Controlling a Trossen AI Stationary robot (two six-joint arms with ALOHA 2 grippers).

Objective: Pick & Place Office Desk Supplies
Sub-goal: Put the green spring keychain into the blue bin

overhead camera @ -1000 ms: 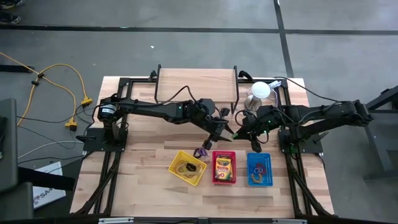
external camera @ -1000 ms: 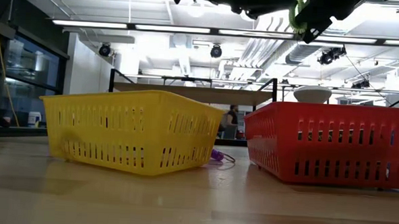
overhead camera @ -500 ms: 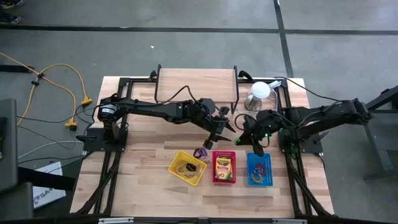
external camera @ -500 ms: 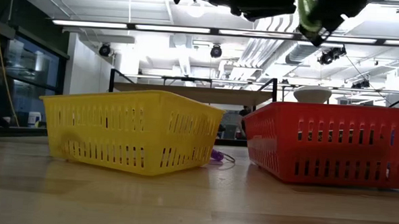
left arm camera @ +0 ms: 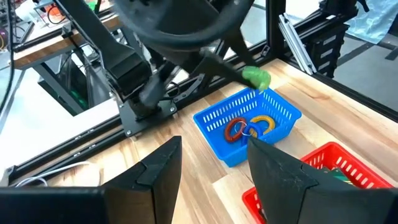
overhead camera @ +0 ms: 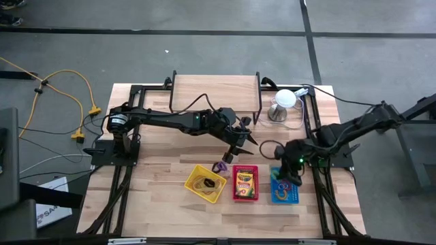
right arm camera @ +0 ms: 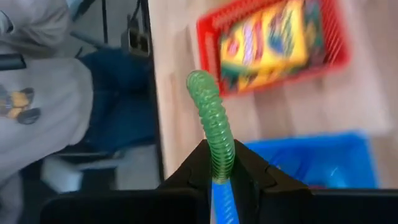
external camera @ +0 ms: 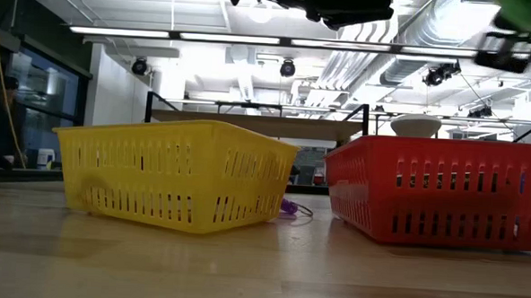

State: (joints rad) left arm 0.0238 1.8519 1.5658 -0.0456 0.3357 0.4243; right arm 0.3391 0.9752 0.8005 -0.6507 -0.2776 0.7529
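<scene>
My right gripper (overhead camera: pixel 291 170) is shut on a green coiled ring (right arm camera: pixel 211 118) and hangs over the blue basket (overhead camera: pixel 284 185). That basket holds red, blue and yellow rings (left arm camera: pixel 249 126). In the left wrist view the green ring (left arm camera: pixel 255 78) hangs just above the basket's far rim. My left gripper (left arm camera: pixel 211 168) is open and empty, above the table behind the red basket (overhead camera: pixel 245 182), where a crayon box (overhead camera: pixel 244 181) lies. The yellow basket (overhead camera: pixel 206 182) holds rubber bands. A purple ring (overhead camera: pixel 221 166) lies on the table between the yellow and red baskets. My right gripper pinches the green coiled ring at one end (right arm camera: pixel 219 163) between its two fingers. The rest of the coil stands out past the fingertips. The fingers slant down from the table's right and far side. The ring is clear of the basket and the table.
A white dome on a metal base (overhead camera: pixel 283 102) stands at the back right, next to a raised wooden shelf (overhead camera: pixel 214 92). A person in grey and blue clothes (right arm camera: pixel 56 106) shows beyond the table's edge in the right wrist view. Bare wood lies in front of the baskets.
My right gripper, still holding the green ring, has swung from behind the red basket toward the table's near right, over the blue basket, rolling and tipping downward as it went. The left arm has stayed in place.
</scene>
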